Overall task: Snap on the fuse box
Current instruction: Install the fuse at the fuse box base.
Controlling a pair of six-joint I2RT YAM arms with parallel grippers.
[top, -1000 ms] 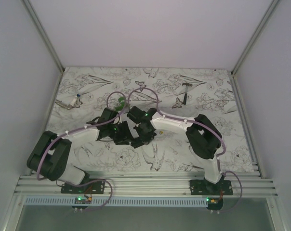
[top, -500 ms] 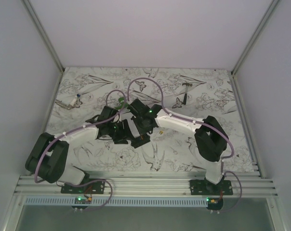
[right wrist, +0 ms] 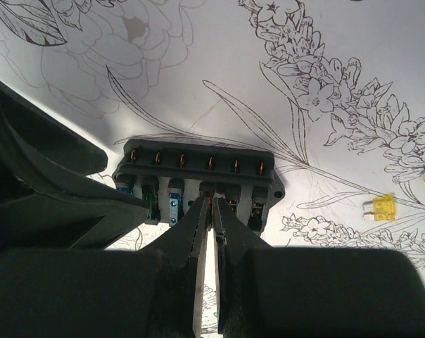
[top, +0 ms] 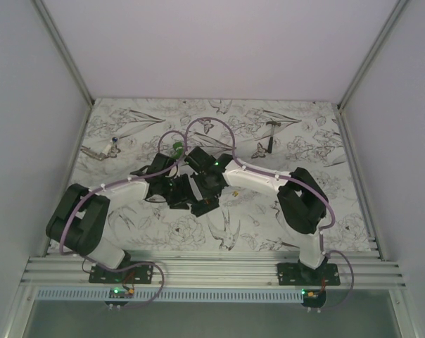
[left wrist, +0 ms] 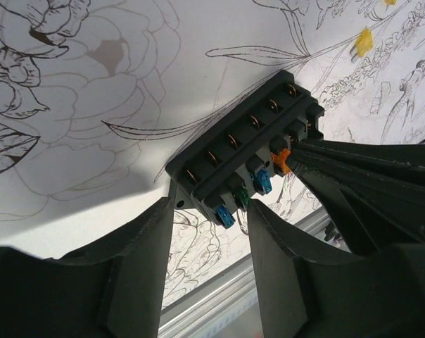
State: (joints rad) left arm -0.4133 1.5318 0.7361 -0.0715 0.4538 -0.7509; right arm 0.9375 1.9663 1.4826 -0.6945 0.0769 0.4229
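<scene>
Fuse box on floral table, mid-table, right where both arms meet. Copper clips in row along one long edge; blue, green and orange fuses along the other. Left gripper at box's end: fingers apart, one each side, not yet clamped on it. Right gripper over middle of fuse row, fingers almost together with thin slit between, tips at orange fuse. Pinching or only touching, can't tell. Loose yellow fuse well off to side. Green piece just beyond arms. Hammer-shaped tool far back right.
</scene>
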